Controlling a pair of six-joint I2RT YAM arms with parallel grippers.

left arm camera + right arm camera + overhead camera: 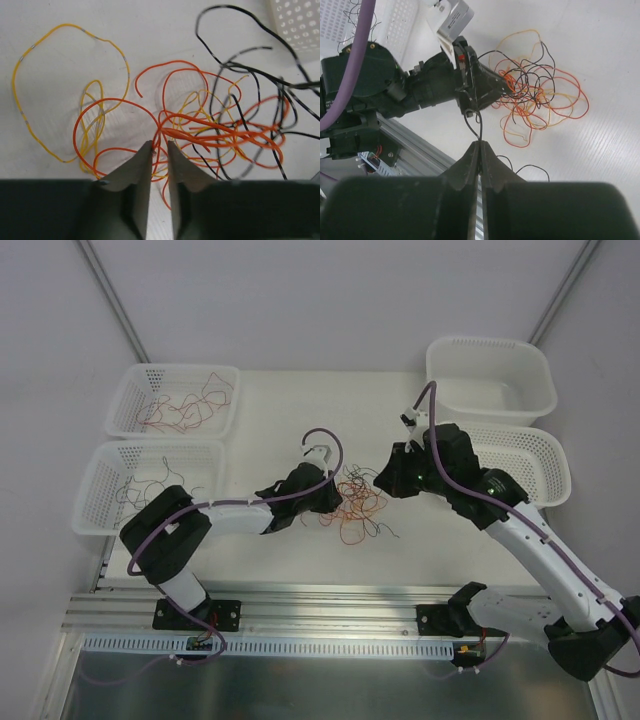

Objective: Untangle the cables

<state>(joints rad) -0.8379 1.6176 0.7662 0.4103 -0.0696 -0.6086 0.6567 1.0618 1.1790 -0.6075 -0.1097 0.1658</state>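
Observation:
The cables (357, 504) lie as a loose tangle of orange, yellow and black strands on the white table between the two arms. In the left wrist view my left gripper (159, 144) stands over the tangle's edge, its jaws a narrow gap apart with orange strands (159, 131) running between the tips. A long yellow cable (30, 47) loops off to the left. My right gripper (481, 142) is shut on a black cable (471, 122), which rises in a small loop from the fingertips toward the left gripper (506, 89) at the pile.
Two perforated white baskets sit at the left: the far one (128, 410) holds orange and red cables, the near one (95, 495) black ones. At the right are a solid white tub (540, 390) and another basket (556, 468). A metal rail (330, 612) runs along the near edge.

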